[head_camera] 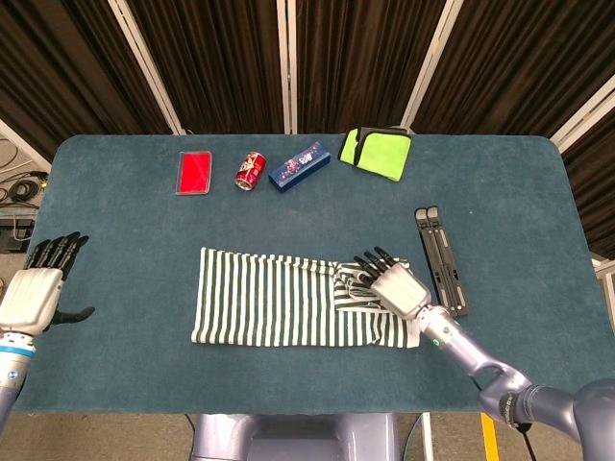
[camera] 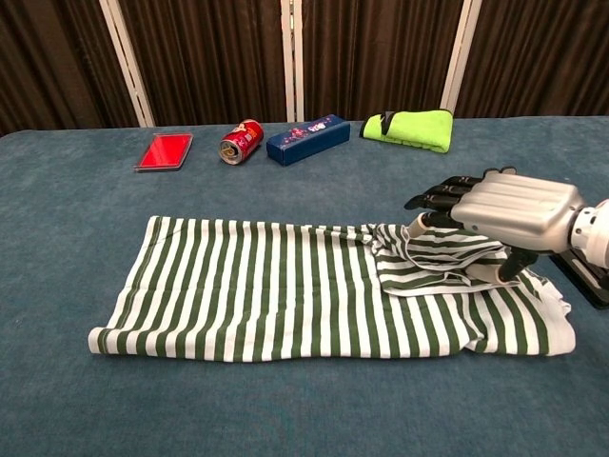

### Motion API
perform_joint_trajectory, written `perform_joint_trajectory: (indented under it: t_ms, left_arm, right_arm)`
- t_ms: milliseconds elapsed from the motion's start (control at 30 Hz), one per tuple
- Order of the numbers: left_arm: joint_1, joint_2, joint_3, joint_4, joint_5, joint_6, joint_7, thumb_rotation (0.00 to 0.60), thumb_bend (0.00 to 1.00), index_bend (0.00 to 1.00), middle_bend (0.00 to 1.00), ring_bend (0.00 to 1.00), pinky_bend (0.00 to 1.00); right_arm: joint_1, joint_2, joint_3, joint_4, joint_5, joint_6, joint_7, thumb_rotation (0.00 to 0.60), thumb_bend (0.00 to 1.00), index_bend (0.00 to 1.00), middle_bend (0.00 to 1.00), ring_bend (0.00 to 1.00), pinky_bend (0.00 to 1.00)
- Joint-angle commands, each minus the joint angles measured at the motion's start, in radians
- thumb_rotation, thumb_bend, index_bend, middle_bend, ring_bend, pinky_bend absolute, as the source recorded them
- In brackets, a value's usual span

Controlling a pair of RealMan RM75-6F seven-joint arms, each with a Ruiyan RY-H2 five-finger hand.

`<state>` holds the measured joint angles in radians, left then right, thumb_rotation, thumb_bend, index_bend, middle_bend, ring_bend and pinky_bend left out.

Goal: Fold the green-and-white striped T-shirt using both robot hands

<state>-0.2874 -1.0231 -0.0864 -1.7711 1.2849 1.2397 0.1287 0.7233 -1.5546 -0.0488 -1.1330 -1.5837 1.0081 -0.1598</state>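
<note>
One sleeve's bunched under my right hand [camera: 509, 214], which grips the green-and-white striped cotton T-shirt [camera: 285, 295]; left hand [head_camera: 36, 288] hovers spread. I'd drag flat, slowly.

Head view: high, looking steeply down at the whole desk [head_camera: 115, 192], far curtains [head_camera: 221, 58] at top. Chest view: low and nearer, facing level across the desk [camera: 57, 209] toward the curtains [camera: 381, 48]. Shared: shirt [head_camera: 269, 298] [camera: 266, 295], far row of objects.
</note>
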Motion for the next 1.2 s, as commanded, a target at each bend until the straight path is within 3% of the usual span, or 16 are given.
perform_joint_trajectory:
  t_ms: [33, 433, 567, 667, 867, 1033, 1200]
  left_arm:
    - [0.001, 0.001, 0.0, -0.002, 0.002, 0.002, 0.0, 0.6, 0.0, 0.0, 0.0, 0.0, 0.0]
    - [0.002, 0.002, 0.003, -0.002, 0.011, 0.002, -0.005, 0.6, 0.0, 0.0, 0.0, 0.0, 0.0]
    - [0.0, 0.0, 0.005, 0.008, 0.016, -0.004, -0.012, 0.6, 0.0, 0.0, 0.0, 0.0, 0.0]
    - [-0.008, -0.017, 0.004, 0.035, 0.02, -0.014, -0.019, 0.6, 0.0, 0.0, 0.0, 0.0, 0.0]
    - [-0.035, -0.121, 0.006, 0.181, 0.099, -0.01, -0.076, 0.6, 0.0, 0.0, 0.0, 0.0, 0.0]
    - [-0.11, -0.198, 0.03, 0.337, 0.214, -0.078, -0.147, 0.6, 0.0, 0.01, 0.0, 0.0, 0.0]
    - [-0.176, -0.265, 0.065, 0.501, 0.343, -0.092, -0.246, 0.6, 0.0, 0.13, 0.0, 0.0, 0.0]
  right_arm:
    - [-0.008, 0.016, -0.002, -0.025, -0.004, 0.007, -0.016, 0.6, 0.27, 0.21, 0.02, 0.0, 0.01]
    - [-0.048, 0.151, 0.008, -0.221, -0.032, 0.095, -0.042, 0.6, 0.25, 0.21, 0.02, 0.0, 0.01]
    - [-0.079, 0.205, 0.021, -0.289, -0.045, 0.165, -0.05, 0.6, 0.1, 0.16, 0.01, 0.0, 0.0]
    - [-0.118, 0.239, 0.03, -0.315, -0.061, 0.252, -0.019, 0.6, 0.01, 0.03, 0.0, 0.0, 0.0]
    - [-0.196, 0.293, 0.045, -0.35, -0.038, 0.356, 0.021, 0.6, 0.0, 0.0, 0.0, 0.0, 0.0]
    - [-0.282, 0.324, 0.073, -0.417, 0.07, 0.419, 0.005, 0.6, 0.0, 0.0, 0.0, 0.0, 0.0]
    - [-0.343, 0.314, 0.088, -0.441, 0.107, 0.478, -0.022, 0.6, 0.0, 0.0, 0.0, 0.0, 0.0]
